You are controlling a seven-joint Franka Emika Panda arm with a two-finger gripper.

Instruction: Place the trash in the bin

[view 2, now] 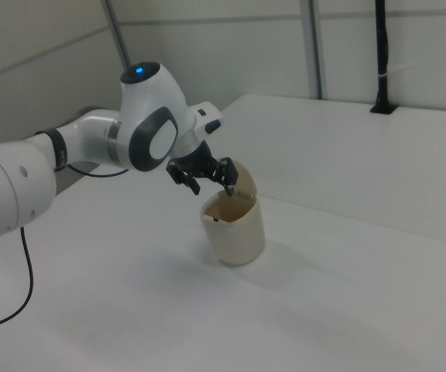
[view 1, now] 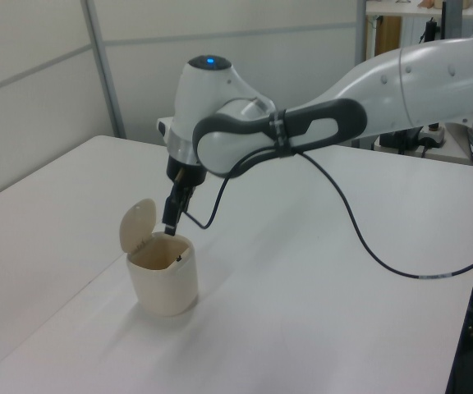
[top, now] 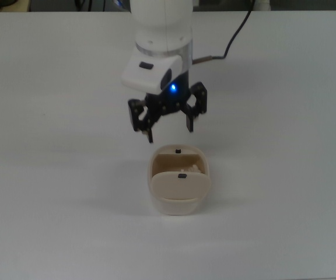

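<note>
Cream paper, the trash (top: pixel 192 168), lay inside the bin (top: pixel 178 201) in the top view, just under and a little toward the camera from the pincer (top: pixel 169 129), whose fingers stood wide apart and held nothing. The flap (top: pixel 179 185) stood tipped open on the bin's side away from the pincer. Judged from this, the main risk was the spread fingers catching the bin's near rim or the flap as the arm moved off, which could tip the light container or spill the wad out again; a sideways pull before rising would cause it. The white table (top: pixel 51 175) around the pincer was plain, with a dark cable (top: pixel 232 38) trailing off behind it. In the left view the pincer (view 1: pixel 171 228) hung just above the bin's (view 1: pixel 164 287) rim, with the flap (view 1: pixel 136 225) upright beside it on the left view's left; the trash could not be seen there. Grey wall panels stood behind the table, and some equipment showed at the left view's far right. In the right view the pincer (view 2: pixel 207 180) hovered over the bin's (view 2: pixel 235 232) mouth, close to the raised flap (view 2: pixel 246 180), so a snag looked possible; a black post (view 2: pixel 381 58) rose at the table's far edge.
</note>
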